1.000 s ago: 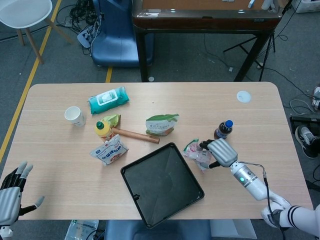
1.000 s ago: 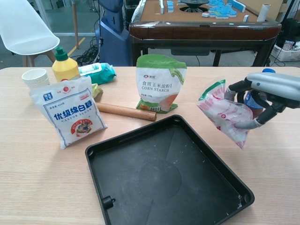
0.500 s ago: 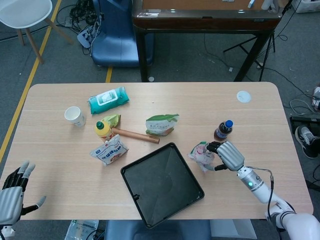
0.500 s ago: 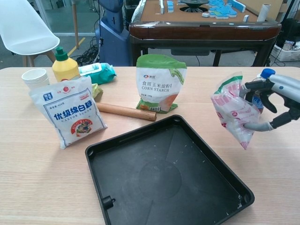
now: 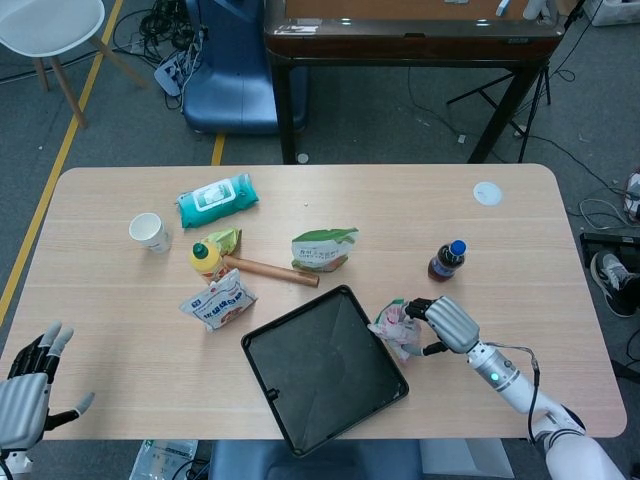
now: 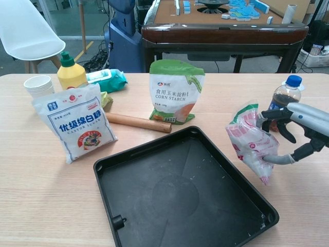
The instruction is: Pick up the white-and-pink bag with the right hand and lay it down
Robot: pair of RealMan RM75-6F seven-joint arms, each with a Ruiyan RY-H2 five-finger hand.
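My right hand [image 6: 295,131] [image 5: 447,324] grips the white-and-pink bag [image 6: 251,142] [image 5: 396,327], with fingers wrapped around its right side. The bag has a green top corner and hangs tilted just right of the black tray [image 6: 154,206] [image 5: 290,390], its lower tip close to the tabletop. I cannot tell whether the tip touches the table. My left hand [image 5: 25,388] is at the table's near left corner, fingers spread, holding nothing.
A cola bottle [image 6: 284,95] [image 5: 446,260] stands just behind the right hand. A corn starch bag [image 6: 176,91], a rolling pin [image 6: 138,122], a castor sugar bag [image 6: 74,122], a yellow bottle [image 6: 71,73], paper cups [image 6: 39,84] and a wipes pack [image 6: 107,79] lie to the left.
The right hand has carried the bag back toward me and lower, next to the tray's right edge. The cola bottle now shows more behind it. The left hand barely moved.
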